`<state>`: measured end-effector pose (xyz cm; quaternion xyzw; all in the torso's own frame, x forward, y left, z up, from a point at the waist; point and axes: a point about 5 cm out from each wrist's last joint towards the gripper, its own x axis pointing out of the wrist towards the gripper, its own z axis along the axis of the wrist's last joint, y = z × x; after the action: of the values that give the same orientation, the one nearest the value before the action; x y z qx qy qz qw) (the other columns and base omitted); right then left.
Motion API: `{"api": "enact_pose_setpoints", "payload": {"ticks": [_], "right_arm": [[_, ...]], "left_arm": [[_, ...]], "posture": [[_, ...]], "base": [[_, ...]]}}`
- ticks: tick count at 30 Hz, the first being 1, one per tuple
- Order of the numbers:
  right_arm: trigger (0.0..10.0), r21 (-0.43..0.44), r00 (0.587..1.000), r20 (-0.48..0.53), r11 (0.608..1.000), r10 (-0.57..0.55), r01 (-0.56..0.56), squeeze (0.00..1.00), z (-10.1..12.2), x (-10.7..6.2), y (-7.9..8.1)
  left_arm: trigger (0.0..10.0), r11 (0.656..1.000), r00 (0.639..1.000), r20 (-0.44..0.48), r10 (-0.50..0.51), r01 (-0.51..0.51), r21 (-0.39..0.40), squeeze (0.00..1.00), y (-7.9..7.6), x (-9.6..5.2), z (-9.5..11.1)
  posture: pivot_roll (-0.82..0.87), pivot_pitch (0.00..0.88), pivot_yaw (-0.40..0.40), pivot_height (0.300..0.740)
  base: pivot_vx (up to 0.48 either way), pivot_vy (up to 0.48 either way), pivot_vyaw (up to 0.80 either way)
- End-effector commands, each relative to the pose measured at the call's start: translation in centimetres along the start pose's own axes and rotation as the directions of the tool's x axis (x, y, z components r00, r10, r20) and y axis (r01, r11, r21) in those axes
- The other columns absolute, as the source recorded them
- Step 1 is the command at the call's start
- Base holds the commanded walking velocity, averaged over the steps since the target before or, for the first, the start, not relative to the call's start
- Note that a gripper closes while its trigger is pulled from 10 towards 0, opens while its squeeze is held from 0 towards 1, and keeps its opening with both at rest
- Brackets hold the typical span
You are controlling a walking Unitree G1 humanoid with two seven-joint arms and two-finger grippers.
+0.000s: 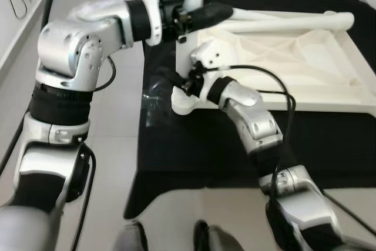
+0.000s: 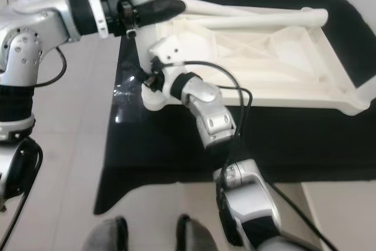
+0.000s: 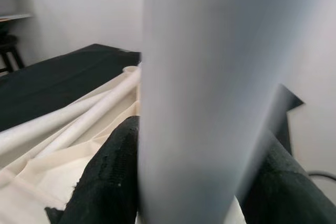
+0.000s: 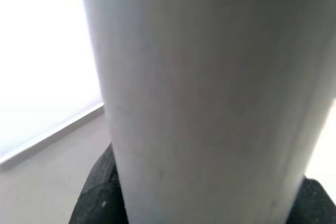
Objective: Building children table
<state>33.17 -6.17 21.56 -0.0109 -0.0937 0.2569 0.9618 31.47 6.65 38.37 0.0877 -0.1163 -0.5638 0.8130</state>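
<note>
1. The white tabletop [image 1: 305,69] lies upside down on a black cloth [image 1: 194,145], taking up the upper right of the left eye view, ribbed underside facing up.
2. A white table leg [image 1: 185,4] stands upright at the tabletop's near left corner, top center of the frame. Its lower end sits at a round white socket [image 1: 185,103] just off the corner.
3. The left gripper [image 1: 202,17] comes in from the upper left and is clamped on the table leg high up. In the left wrist view a black finger [image 3: 107,177] sits on each side of the pale tube, pressed right against it.
4. The right gripper [image 1: 187,83] reaches up from the lower right and grips the same leg low down, right by the socket. The right wrist view has the leg [image 4: 210,98] huge and close with black fingertips [image 4: 100,198] on either side.
5. Two more white legs [image 1: 294,23] lie flat across the far side of the tabletop, touching each other.
6. Some clear plastic wrap [image 1: 154,95] lies crumpled on the cloth's left edge, just beside the socket.
7. Grey tiled floor [image 1: 117,86] runs down the left side.
</note>
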Motion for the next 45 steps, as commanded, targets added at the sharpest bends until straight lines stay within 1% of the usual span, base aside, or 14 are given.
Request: {"api": "enact_pose_setpoints", "payload": {"ticks": [1, 8, 9, 11, 19, 22, 26, 27, 33, 34, 35, 43, 44, 45], "right_arm": [[0.0, 0.078, 0.963, -0.269, 0.997, -0.006, 0.028, 0.00, -5.3, -1.6, 1.0], [0.0, 0.063, 0.976, -0.199, 0.993, -0.085, 0.100, 0.00, -4.7, -0.1, 0.0], [0.0, 0.060, 0.977, -0.193, 0.993, -0.088, 0.101, 0.00, -4.6, 0.1, -0.1], [0.0, 0.056, 0.976, -0.192, 0.992, -0.105, 0.117, 0.00, -4.4, 0.1, 0.1], [0.4, 0.044, 0.961, -0.211, 0.980, -0.179, 0.192, 0.00, -3.6, -0.9, 1.0], [10.0, 0.041, 0.964, -0.201, 0.982, -0.172, 0.184, 0.00, -3.3, -0.6, 0.8], [10.0, 0.045, 0.982, -0.153, 0.991, -0.114, 0.122, 0.00, -2.6, 0.1, 0.0], [10.0, 0.062, 0.994, -0.109, 0.998, 0.003, 0.004, 1.00, -1.7, 0.7, -0.8], [10.0, 0.078, 0.964, 0.034, 0.961, 0.263, -0.265, 1.00, 1.5, 1.7, -2.8], [10.0, 0.037, 0.924, 0.067, 0.925, 0.376, -0.379, 0.16, 2.8, 1.9, -3.6], [10.0, -0.007, 0.867, 0.062, 0.869, 0.495, -0.495, 0.00, 3.7, 2.0, -4.2], [10.0, -0.003, 0.728, -0.008, 0.728, 0.686, -0.686, 0.00, 3.9, 2.6, -4.7], [0.0, 0.011, 0.718, 0.004, 0.718, 0.696, -0.696, 0.00, 4.2, 3.1, -4.7], [0.0, 0.011, 0.718, 0.004, 0.718, 0.696, -0.696, 0.00, 4.2, 3.1, -4.7]], "left_arm": [[10.0, 0.996, 0.996, 0.001, -0.084, 0.084, 0.017, 0.00, -1.3, 0.9, 0.5], [10.0, 0.996, 0.997, -0.003, -0.083, 0.083, 0.035, 0.00, -1.5, 0.7, 0.9], [3.9, 0.996, 0.996, 0.002, -0.086, 0.086, 0.038, 0.00, -1.5, 0.7, 1.0], [0.0, 0.995, 0.996, 0.007, -0.090, 0.090, 0.039, 0.00, -1.5, 0.7, 1.1], [0.0, 0.994, 0.994, 0.006, -0.107, 0.107, 0.032, 0.00, -1.4, 0.5, 1.1], [0.0, 0.993, 0.994, 0.004, -0.112, 0.112, 0.031, 0.00, -1.4, 0.5, 1.0], [0.0, 0.993, 0.994, 0.002, -0.113, 0.113, 0.030, 0.00, -1.4, 0.5, 0.9], [0.0, 0.993, 0.994, 0.002, -0.114, 0.114, 0.029, 0.00, -1.4, 0.5, 0.9], [0.0, 0.992, 0.993, 0.000, -0.120, 0.120, 0.027, 0.00, -1.5, 0.6, 0.8], [0.0, 0.992, 0.992, -0.001, -0.124, 0.124, 0.027, 0.00, -1.5, 0.6, 0.7], [0.0, 0.991, 0.992, 0.000, -0.128, 0.128, 0.026, 0.00, -1.6, 0.6, 0.8], [0.0, 0.990, 0.991, 0.003, -0.137, 0.137, 0.022, 0.00, -1.9, 0.7, 0.9], [0.0, 0.990, 0.990, 0.002, -0.139, 0.139, 0.020, 0.00, -1.9, 0.7, 0.9], [0.0, 0.990, 0.990, 0.002, -0.139, 0.139, 0.020, 0.00, -1.9, 0.7, 0.9]], "posture": [[0.18, 0.236, -0.082, 0.740], [0.18, 0.225, -0.076, 0.740], [0.18, 0.226, -0.075, 0.740], [0.18, 0.225, -0.070, 0.740], [0.17, 0.228, -0.059, 0.740], [0.17, 0.226, -0.058, 0.740], [0.17, 0.225, -0.053, 0.740], [0.17, 0.225, -0.053, 0.740], [0.16, 0.223, -0.051, 0.740], [0.17, 0.225, -0.049, 0.740], [0.17, 0.225, -0.048, 0.740], [0.18, 0.233, -0.047, 0.740], [0.18, 0.237, -0.046, 0.740], [0.18, 0.237, -0.046, 0.740]], "base": [[0.000, 0.000, 0.00], [0.000, 0.000, 0.00], [0.000, 0.000, 0.00], [0.000, 0.000, 0.00], [0.000, 0.000, 0.00], [0.000, 0.000, 0.00], [0.000, 0.000, 0.00], [0.000, 0.000, 0.00], [0.000, 0.000, 0.00], [0.000, 0.000, 0.00], [0.000, 0.000, 0.00], [0.000, 0.000, 0.00], [0.000, 0.000, 0.00], [0.000, 0.000, 0.00]]}}
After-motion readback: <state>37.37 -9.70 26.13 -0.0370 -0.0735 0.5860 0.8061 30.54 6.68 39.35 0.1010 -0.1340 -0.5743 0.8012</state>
